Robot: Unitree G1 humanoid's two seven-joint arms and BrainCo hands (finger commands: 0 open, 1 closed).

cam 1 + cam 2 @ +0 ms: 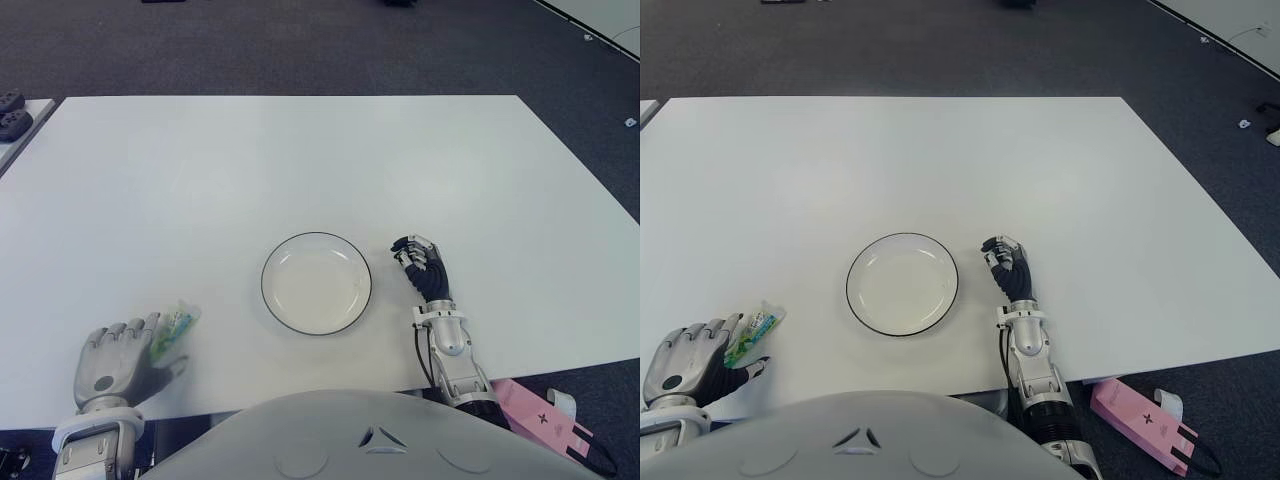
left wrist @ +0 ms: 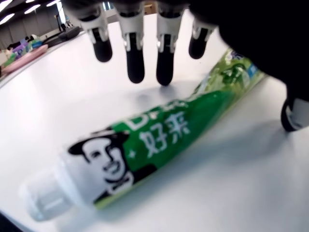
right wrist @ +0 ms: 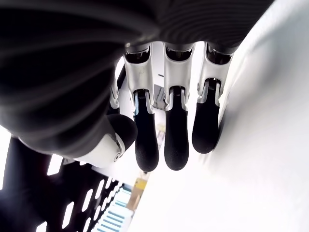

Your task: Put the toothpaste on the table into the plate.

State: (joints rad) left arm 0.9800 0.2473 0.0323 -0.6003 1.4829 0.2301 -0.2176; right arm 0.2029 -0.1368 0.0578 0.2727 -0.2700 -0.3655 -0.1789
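We read Chinese characters "好来" and a drawn face in a hat on the green toothpaste, which has a white cap; it lies flat on the white worktop, left of the plate; dark carpet surrounds the worktop; our left robot hand hovers over the tube with fingers spread, not gripping; our right robot hand shows just right of the plate, fingers curled, holding nothing.
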